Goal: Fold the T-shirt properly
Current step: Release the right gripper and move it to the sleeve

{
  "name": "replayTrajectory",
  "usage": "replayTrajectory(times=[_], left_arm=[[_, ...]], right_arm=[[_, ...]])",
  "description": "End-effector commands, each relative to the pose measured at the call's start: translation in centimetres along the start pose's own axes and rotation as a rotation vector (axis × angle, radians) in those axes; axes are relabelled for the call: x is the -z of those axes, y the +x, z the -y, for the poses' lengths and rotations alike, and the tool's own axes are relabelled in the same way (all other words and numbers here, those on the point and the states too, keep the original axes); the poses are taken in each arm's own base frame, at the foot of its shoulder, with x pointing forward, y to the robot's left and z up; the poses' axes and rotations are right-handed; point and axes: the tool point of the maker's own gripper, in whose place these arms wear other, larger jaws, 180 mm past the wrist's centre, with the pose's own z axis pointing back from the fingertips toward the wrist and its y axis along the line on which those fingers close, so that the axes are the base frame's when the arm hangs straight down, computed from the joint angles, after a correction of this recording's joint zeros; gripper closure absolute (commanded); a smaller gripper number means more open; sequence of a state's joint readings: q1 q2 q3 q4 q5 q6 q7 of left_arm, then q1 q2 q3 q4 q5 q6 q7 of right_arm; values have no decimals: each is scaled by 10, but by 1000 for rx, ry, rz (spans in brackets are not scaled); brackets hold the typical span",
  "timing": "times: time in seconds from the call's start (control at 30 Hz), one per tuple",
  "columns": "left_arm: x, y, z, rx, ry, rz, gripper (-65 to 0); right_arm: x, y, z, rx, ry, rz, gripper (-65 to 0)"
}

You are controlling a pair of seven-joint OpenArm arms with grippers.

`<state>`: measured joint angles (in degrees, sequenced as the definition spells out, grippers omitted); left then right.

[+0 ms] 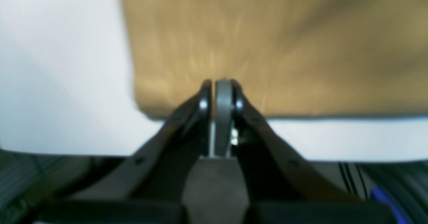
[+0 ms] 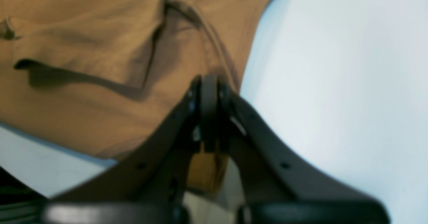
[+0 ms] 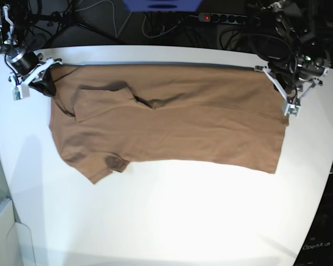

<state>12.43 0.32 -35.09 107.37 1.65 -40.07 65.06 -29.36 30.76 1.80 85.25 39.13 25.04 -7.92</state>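
While spread lengthwise across the tabletop [image 3: 172, 221], 1 T-shirt [image 3: 172, 122] has both far corners below closed, empty jaws, 2 arms equally near.

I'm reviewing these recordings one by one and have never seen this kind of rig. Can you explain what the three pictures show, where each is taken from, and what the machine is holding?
This is a two-armed robot at a white table. The base view looks down on the whole table from above. The other two come from small cameras mounted on each wrist, looking along the gripper, so its dark jaws fill the lower part of each picture.

On the table lies a tan T-shirt, spread sideways and already folded over along its length. The right gripper is at the sleeve end, on the left of the base view; the left gripper is at the hem end, on the right. Both are shut, each empty above the shirt's edge. The right wrist view shows cloth below the jaws; the left wrist view is blurred.
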Motion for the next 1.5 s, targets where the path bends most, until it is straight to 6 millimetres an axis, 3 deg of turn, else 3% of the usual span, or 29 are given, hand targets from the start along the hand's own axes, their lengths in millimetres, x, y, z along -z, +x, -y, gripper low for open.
replayTrajectory(times=[0.0,0.23,0.33,0.5,0.63,0.77,0.93,1.23,1.47], left_arm=[[-10,16,-4,12,24,57,-18],[-22,30,-14,5,69,104,-17],[-31,29,-52,-62,155,119,-20],[-46,37,-90,-117,247,141,-23],[-46,40,-113,-134,274,67,-59],[-49,46,-126,-141,290,44,-69],[-50,48,-126,-142,291,52,-69],[-50,50,-123,-143,287,54,-69],[-50,43,-124,-137,292,36,-69]], right_arm=[[-2,15,3,-18,3,41,-7],[-1,27,-2,-35,19,67,-7],[-1,65,-13,-114,58,129,-13],[6,119,-20,-213,63,165,-16],[27,151,-17,-301,107,114,-22],[52,172,-10,-310,125,73,-122],[84,176,-6,-309,172,-3,-284],[138,175,-14,-264,240,-76,-296],[170,164,-5,-270,195,-137,-296]])
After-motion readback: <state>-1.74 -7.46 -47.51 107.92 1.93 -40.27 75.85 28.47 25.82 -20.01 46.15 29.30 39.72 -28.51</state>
